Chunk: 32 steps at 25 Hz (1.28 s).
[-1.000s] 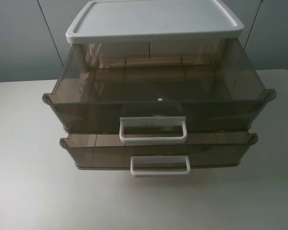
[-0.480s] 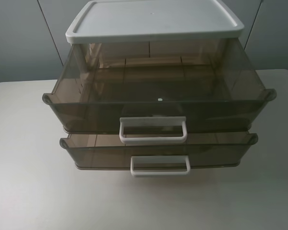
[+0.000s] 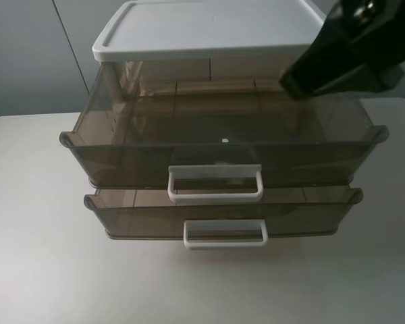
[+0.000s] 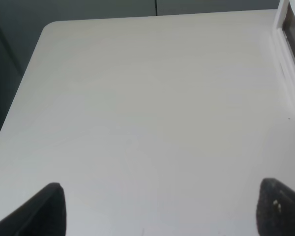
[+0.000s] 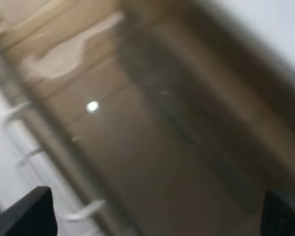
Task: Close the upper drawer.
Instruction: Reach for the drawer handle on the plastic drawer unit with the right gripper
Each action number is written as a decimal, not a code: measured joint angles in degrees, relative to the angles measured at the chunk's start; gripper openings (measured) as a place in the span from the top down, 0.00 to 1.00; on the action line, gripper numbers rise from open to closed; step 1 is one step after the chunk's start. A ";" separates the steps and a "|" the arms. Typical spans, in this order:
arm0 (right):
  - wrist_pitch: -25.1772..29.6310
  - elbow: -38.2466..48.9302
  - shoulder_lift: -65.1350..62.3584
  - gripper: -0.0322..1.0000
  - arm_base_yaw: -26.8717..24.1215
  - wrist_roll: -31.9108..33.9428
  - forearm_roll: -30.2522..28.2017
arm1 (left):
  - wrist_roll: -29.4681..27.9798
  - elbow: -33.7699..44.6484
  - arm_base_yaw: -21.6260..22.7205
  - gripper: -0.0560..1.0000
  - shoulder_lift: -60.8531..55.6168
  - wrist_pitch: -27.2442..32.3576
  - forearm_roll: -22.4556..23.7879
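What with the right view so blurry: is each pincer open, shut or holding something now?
Left pincer: open, holding nothing.
Right pincer: open, holding nothing, over the upper drawer.

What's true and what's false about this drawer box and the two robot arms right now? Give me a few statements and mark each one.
1. The upper drawer is pulled out from under the white lid. True.
2. The right gripper is clamped on the upper drawer's handle. False: it is open, over the drawer's far right part, and nothing touches the handle.
3. The left gripper is open over bare table, holding nothing. True.
4. The lower drawer is pushed fully shut. False: it sticks out too, though less far than the upper one.
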 joint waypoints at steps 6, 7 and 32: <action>-0.09 0.00 7.03 0.36 14.89 -4.08 1.76 | -0.18 0.00 0.00 0.25 0.00 0.00 0.00; -0.09 0.00 7.85 0.36 16.32 -5.10 2.84 | -0.18 0.00 0.00 0.25 0.00 0.00 0.00; 5.93 0.00 18.65 0.36 20.95 -9.12 -5.97 | -0.18 0.00 0.00 0.25 0.00 0.00 0.00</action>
